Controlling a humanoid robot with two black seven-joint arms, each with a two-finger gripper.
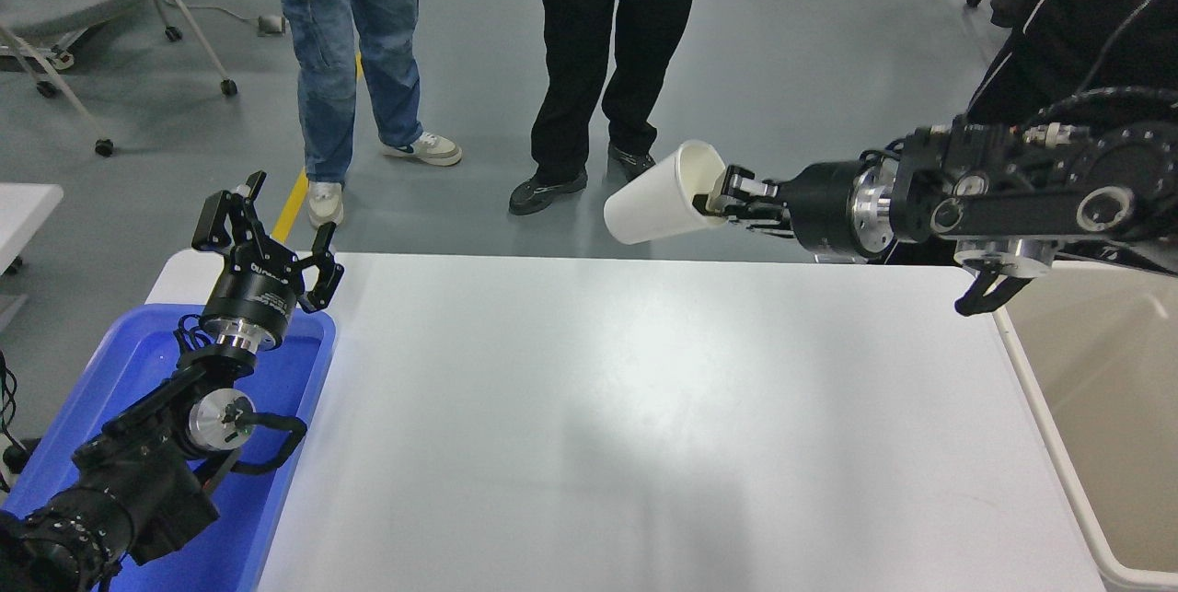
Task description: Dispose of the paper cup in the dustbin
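My right gripper (pixel 716 198) is shut on the rim of the white paper cup (pixel 655 199) and holds it high above the table's far edge, its open mouth turned toward the gripper. The beige dustbin (pixel 1058 445) stands at the table's right side, to the right of and nearer than the cup; only its left rim and inner wall show. My left gripper (pixel 267 226) is open and parked at the lower left, above the blue bin.
A bright blue bin (pixel 120 371) sits at the table's left end under my left arm. Two people (pixel 589 67) stand beyond the far edge, and a third in black (pixel 1077 30) at the upper right. The white table (pixel 598 426) spans the middle.
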